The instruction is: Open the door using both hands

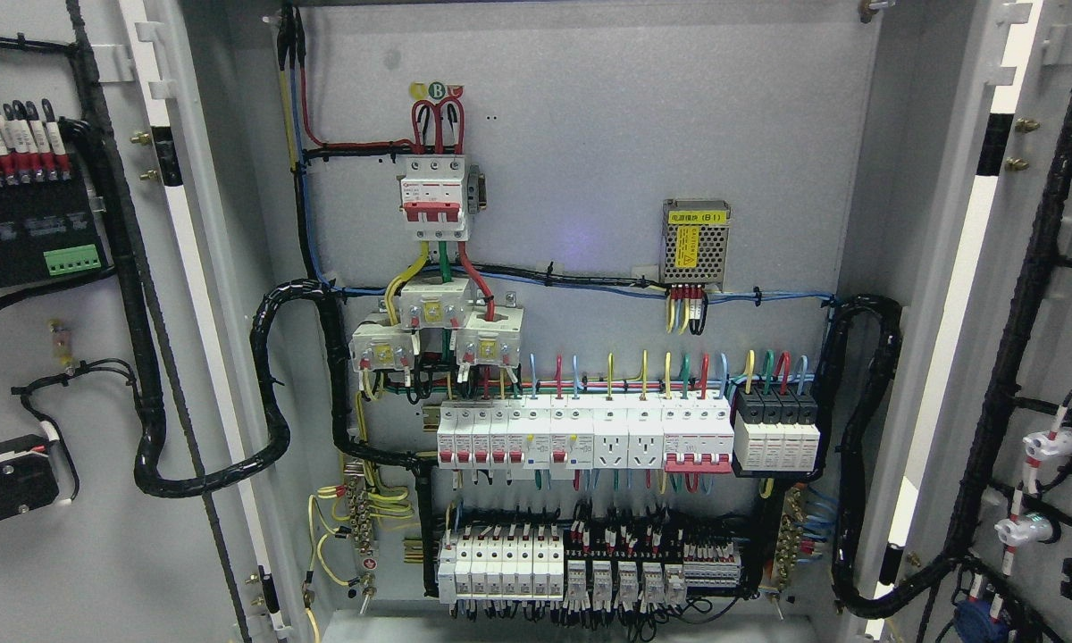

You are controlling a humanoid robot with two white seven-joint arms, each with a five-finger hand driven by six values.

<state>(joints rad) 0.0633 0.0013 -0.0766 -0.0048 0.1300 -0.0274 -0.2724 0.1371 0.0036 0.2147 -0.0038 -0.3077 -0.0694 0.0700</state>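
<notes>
Cabinet [581,107] standing fully exposed, both doors swung wide: left door [62,357] folded back at picture left with inner face outward, right door [1036,357] likewise at picture right. Task judged complete or nearly so, since neither leaf covers any part of the back panel. No hand in view, left or right; state of both hands therefore not determinable. Main breaker [433,196] mounted high on the panel, red, green and yellow leads dropping to the blocks beneath, placed so for top-down feed. Power supply [695,239] fixed right of it, clear of the breaker. Breaker row [590,433] set along a rail across the middle, terminal row [581,567] below it near the cabinet floor. Black looms [272,393] looped slack from panel to each door, evidently to let the leaves swing without strain; right loom [858,446] mirrors the left. Door-mounted parts wired on the inner faces. Risk noted: looms taut if doors pushed further.
</notes>
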